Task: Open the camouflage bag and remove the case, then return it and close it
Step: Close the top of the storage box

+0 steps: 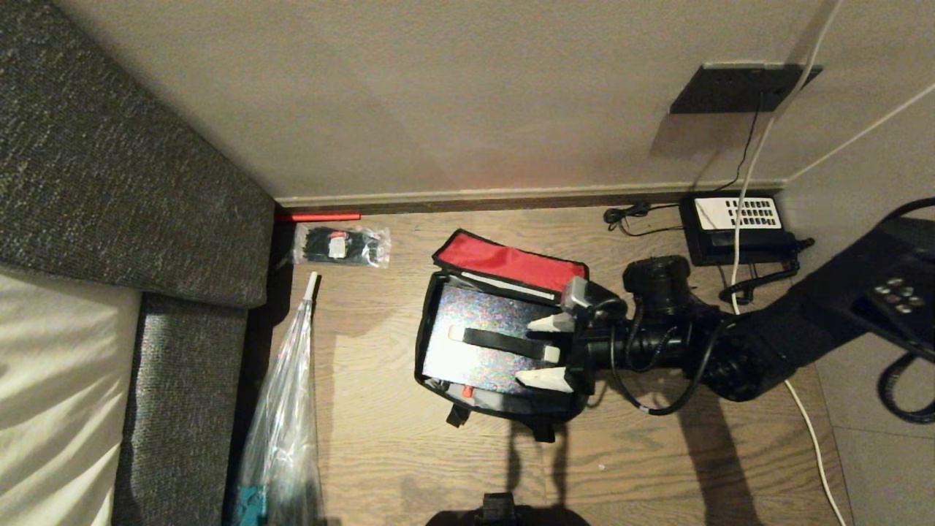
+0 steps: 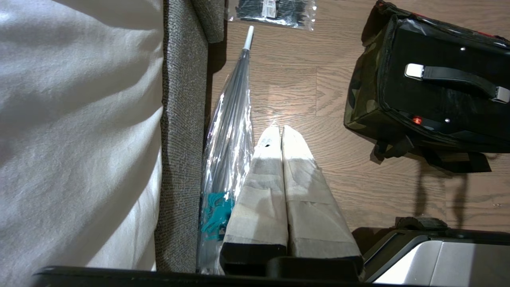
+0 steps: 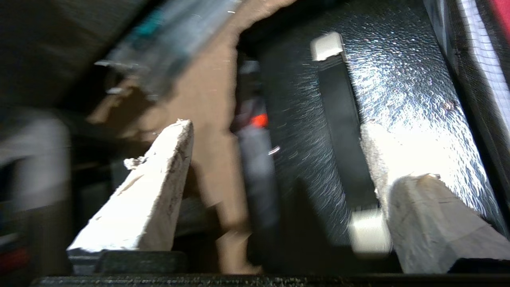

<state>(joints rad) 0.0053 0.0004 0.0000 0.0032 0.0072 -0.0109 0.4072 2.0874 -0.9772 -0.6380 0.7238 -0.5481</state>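
The camouflage bag lies open on the wooden floor, its red-lined lid flipped back toward the wall. Inside sits the case, black and shiny, with a black strap handle that has white ends. My right gripper hovers open over the case's right end, with the handle's near end in the gap between its white fingers. In the right wrist view that gripper is spread wide above the case and grips nothing. My left gripper hangs shut and empty left of the bag.
A clear packet of black ties lies by the skirting. An umbrella in a clear sleeve leans along the grey upholstered bed side. A black telephone and a white cable sit to the right.
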